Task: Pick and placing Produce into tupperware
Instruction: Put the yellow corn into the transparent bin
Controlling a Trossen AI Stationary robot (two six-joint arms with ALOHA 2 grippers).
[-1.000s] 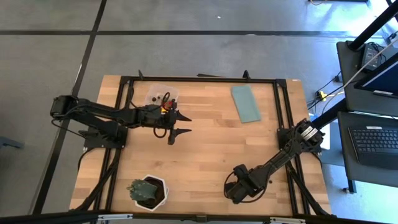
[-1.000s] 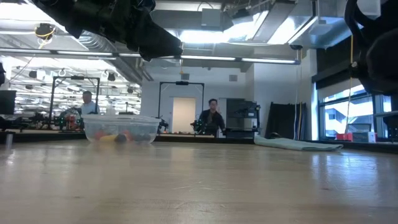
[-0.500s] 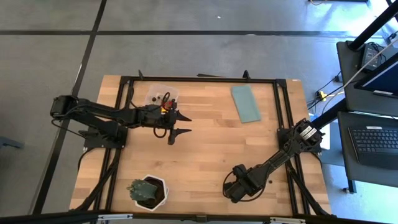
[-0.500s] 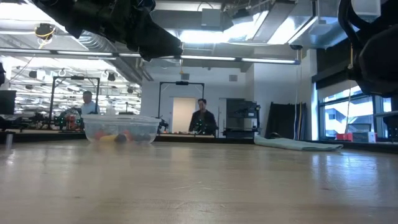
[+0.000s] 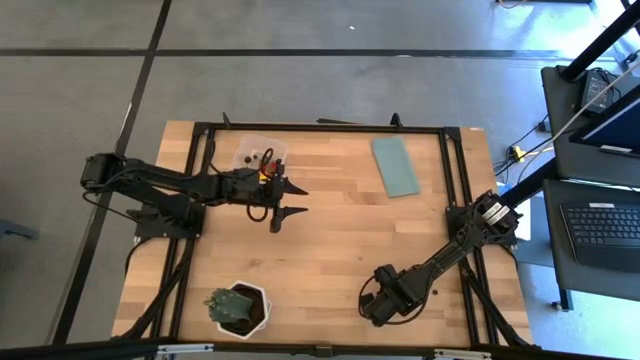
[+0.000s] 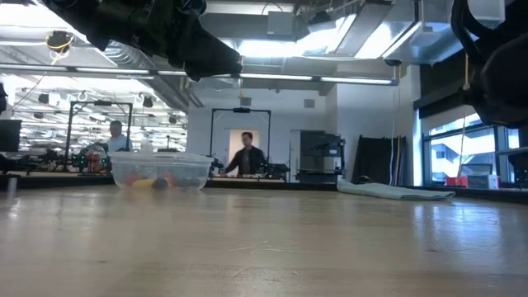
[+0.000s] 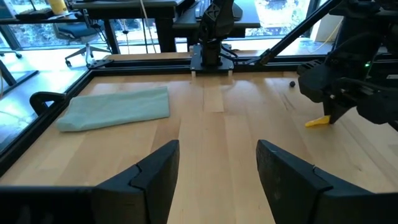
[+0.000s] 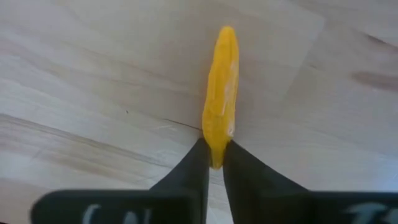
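The right gripper (image 8: 214, 163) is pinching one end of a yellow piece (image 8: 221, 93) down at the table (image 5: 340, 230), far from the tub (image 5: 262, 152), near the opposite corner. Only the piece's tip sits between the fingers, so most of it sticks out beyond them. That thin hold is the main risk: on lifting, the piece could pivot or slip free and drop back onto the wood, or fall out on the long carry across the table.

The left gripper (image 5: 284, 200) hovers just beside the tub, fingers spread and holding nothing. It sits on the side of the tub facing the right arm, so an approach there could clip it. The tub already holds several pieces (image 5: 262, 160); a release from too high could bounce out.
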